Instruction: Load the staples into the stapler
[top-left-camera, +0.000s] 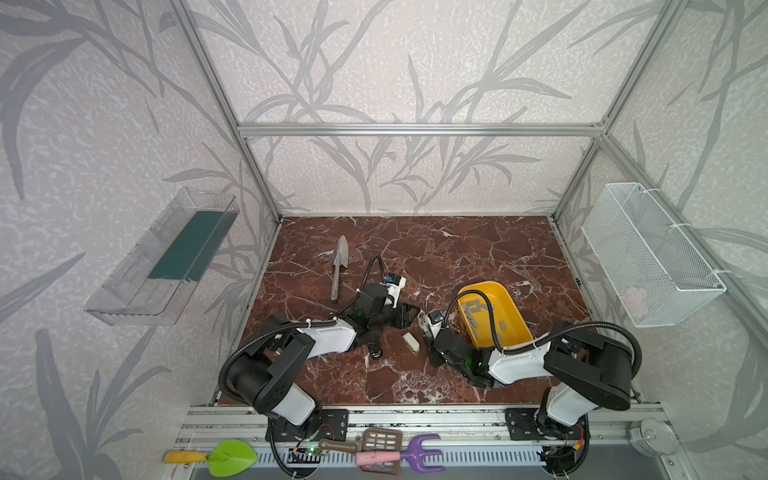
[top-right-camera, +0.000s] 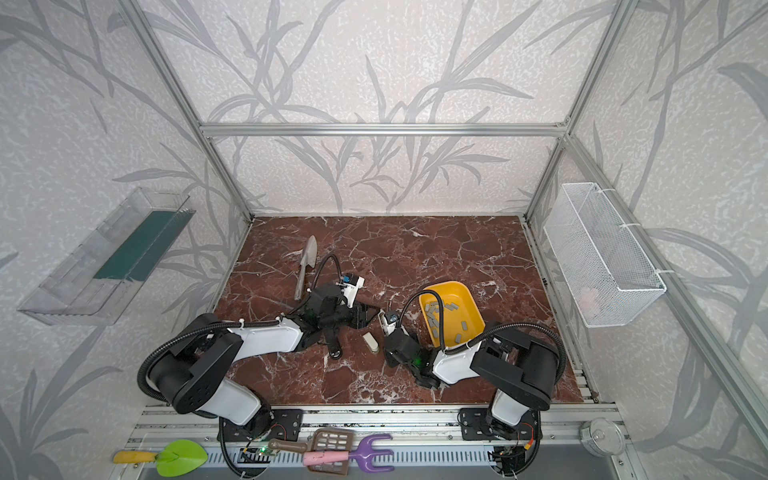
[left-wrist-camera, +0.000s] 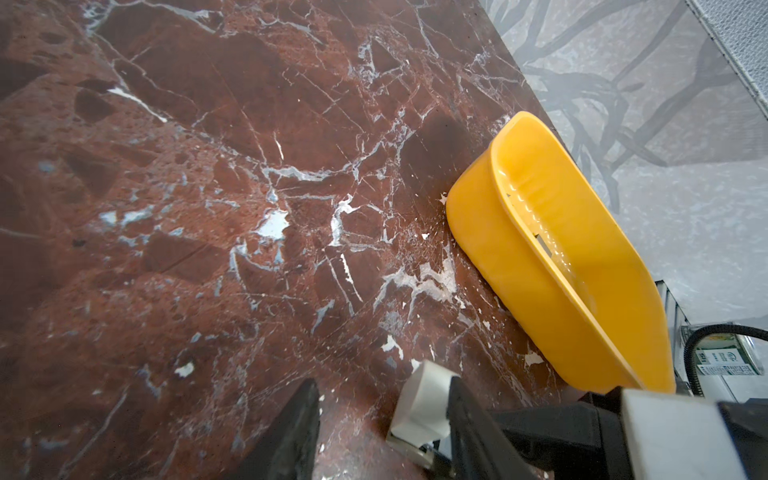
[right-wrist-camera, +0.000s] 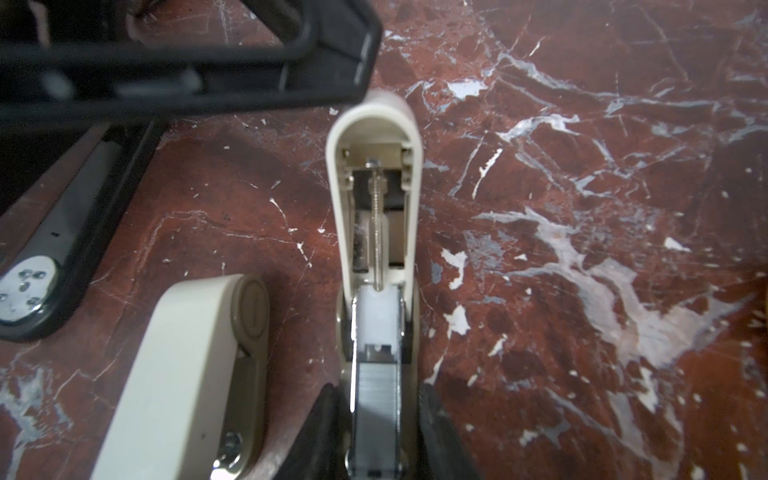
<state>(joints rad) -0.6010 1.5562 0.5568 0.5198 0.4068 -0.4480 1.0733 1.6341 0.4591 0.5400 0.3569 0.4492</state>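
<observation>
My right gripper (right-wrist-camera: 376, 409) (top-left-camera: 428, 332) is shut on a small cream-white stapler (right-wrist-camera: 374, 124) whose lid is swung open. A grey strip of staples (right-wrist-camera: 376, 378) lies in its metal rail. My left gripper (left-wrist-camera: 383, 384) (top-left-camera: 409, 313) stands open around the tip of that lid (left-wrist-camera: 424, 399), which touches one finger. Several loose staples (top-left-camera: 473, 311) (top-right-camera: 434, 313) lie in the yellow tray (top-left-camera: 482, 284) (left-wrist-camera: 519, 270). A long black stapler (right-wrist-camera: 54, 257) (top-left-camera: 376, 347) rests on the table under the left arm.
A second cream-white stapler (top-left-camera: 412, 343) (right-wrist-camera: 195, 374) lies closed just in front of the grippers. A grey metal trowel (top-left-camera: 338, 266) lies at the back left. A wire basket (top-left-camera: 652, 257) hangs on the right wall and a clear shelf (top-left-camera: 162, 262) on the left.
</observation>
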